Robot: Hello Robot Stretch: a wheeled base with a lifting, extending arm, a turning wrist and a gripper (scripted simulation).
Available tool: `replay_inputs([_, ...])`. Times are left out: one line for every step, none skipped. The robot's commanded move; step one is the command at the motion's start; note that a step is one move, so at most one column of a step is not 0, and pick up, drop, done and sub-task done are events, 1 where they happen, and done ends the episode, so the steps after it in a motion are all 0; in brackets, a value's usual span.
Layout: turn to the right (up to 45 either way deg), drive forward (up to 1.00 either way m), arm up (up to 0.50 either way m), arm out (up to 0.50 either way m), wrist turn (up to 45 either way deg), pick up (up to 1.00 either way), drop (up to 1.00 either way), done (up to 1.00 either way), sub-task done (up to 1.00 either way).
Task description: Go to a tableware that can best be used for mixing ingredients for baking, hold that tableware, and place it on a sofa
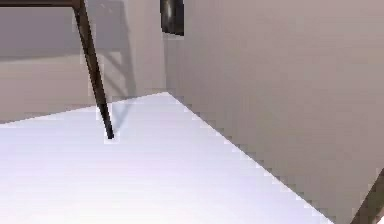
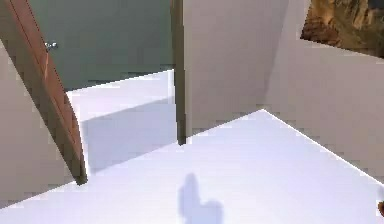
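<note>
In the forward view a pale floor (image 1: 180,170) runs up to beige walls that meet in a corner left of the middle. A dark wooden leg (image 1: 96,70) slants down from the top left, and its foot touches the floor near the back wall (image 1: 60,70). At its top it joins a dark rail (image 1: 40,3) that runs along the upper edge; what piece of furniture they belong to cannot be told. High on the side wall (image 1: 280,90), just beside the corner, hangs a small dark framed object (image 1: 172,15), too small to make out. A brown strip (image 1: 376,200) cuts across the bottom right corner.

In the arm side view a brown wooden door (image 2: 40,100) stands swung open at the left, with a small handle (image 2: 50,45) near its upper edge. Beside it the doorway (image 2: 120,100) leads into a further room with a dark green-grey wall (image 2: 110,35) and the same pale floor. A dark door post (image 2: 178,70) bounds the opening on its right. Beyond the post a beige wall (image 2: 225,60) runs to a corner, and on the adjoining wall at the upper right hangs a picture (image 2: 345,25) in brown and orange rocky tones.

The state of the gripper cannot be told from these views, and neither can the place of the tableware.
</note>
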Motion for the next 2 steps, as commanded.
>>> replay_inputs([45.0, 0.00, 0.00, 0.00, 0.0, 0.00, 0.00, 0.00, 0.00])
replay_inputs([24.0, 0.00, 0.00, 0.00, 0.0, 0.00, 0.00, 0.00, 0.00])
